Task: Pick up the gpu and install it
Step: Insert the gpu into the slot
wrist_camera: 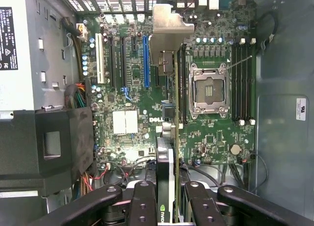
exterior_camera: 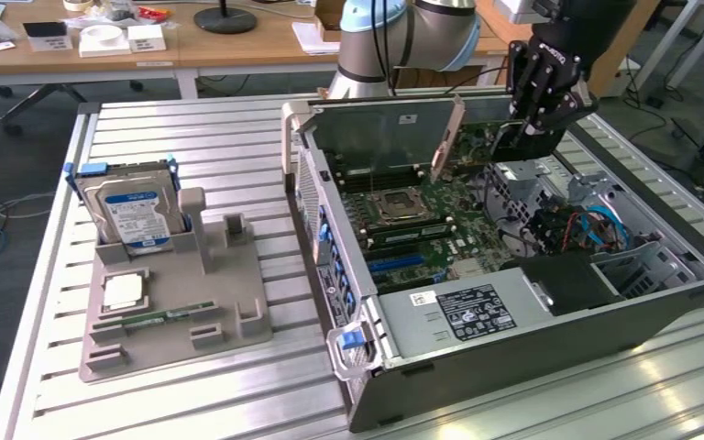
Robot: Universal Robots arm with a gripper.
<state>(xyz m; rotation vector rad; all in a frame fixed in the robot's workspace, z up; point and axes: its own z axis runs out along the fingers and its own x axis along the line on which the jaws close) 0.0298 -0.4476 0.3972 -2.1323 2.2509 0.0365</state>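
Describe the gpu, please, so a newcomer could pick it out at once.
Find the open computer case lying on the slatted table, then the black gripper over its motherboard. The gpu is the thin card gripped on edge there, the only card with a bent silver bracket at its far end.

One gpu (wrist_camera: 166, 162), one gripper (wrist_camera: 169, 187), one computer case (exterior_camera: 511, 344) with one motherboard (wrist_camera: 212, 137). One grey tray (exterior_camera: 224, 295), one hard drive (exterior_camera: 132, 213), one processor chip (exterior_camera: 124, 291), one memory stick (exterior_camera: 157, 318).
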